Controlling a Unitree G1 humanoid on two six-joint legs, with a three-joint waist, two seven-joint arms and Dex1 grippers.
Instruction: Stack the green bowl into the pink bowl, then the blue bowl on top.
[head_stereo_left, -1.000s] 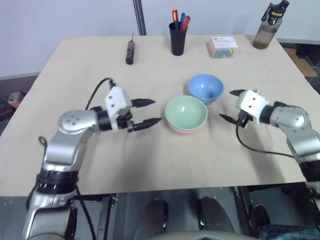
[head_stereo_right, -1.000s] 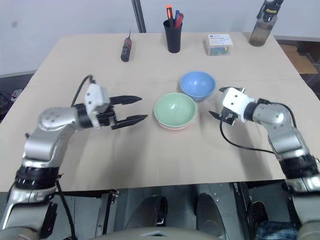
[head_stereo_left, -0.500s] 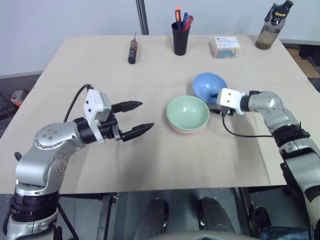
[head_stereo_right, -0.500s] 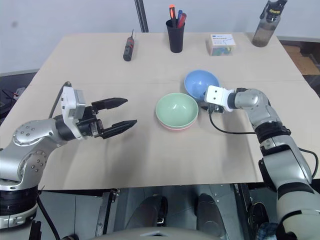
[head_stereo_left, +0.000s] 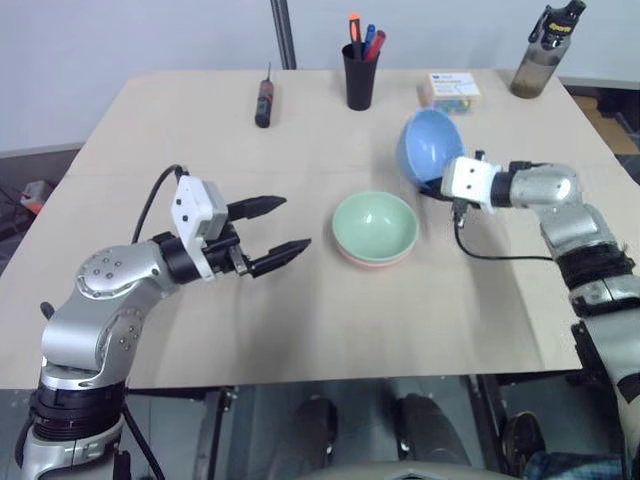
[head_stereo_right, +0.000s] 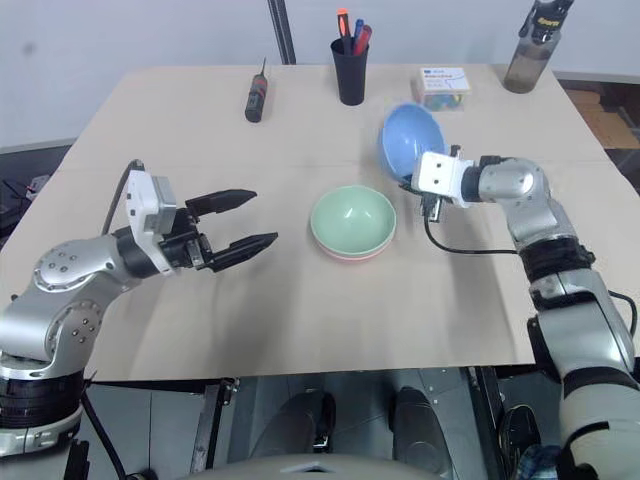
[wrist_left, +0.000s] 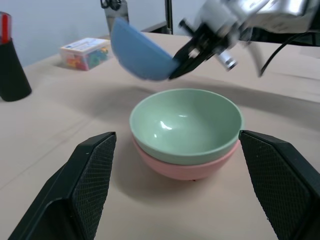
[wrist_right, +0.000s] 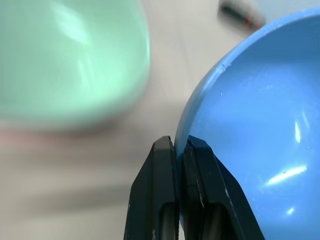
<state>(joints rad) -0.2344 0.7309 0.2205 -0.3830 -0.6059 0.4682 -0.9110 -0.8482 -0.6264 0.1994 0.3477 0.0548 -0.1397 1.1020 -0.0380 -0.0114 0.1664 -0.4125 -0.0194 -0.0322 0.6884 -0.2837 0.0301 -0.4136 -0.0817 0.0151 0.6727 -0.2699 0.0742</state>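
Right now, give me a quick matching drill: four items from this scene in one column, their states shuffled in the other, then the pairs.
Items:
1. small round light sky-blue plastic bowl
2. small round pale mint-green plastic bowl
3. small round salmon-pink plastic bowl
4. left claw

States:
A. open, holding nothing, beside the stack
B. bottom of the stack, resting on the table
C. tilted, lifted off the table, rim pinched by the right claw
D. nested inside another bowl

Pairs: 1-C, 2-D, 3-B, 4-A
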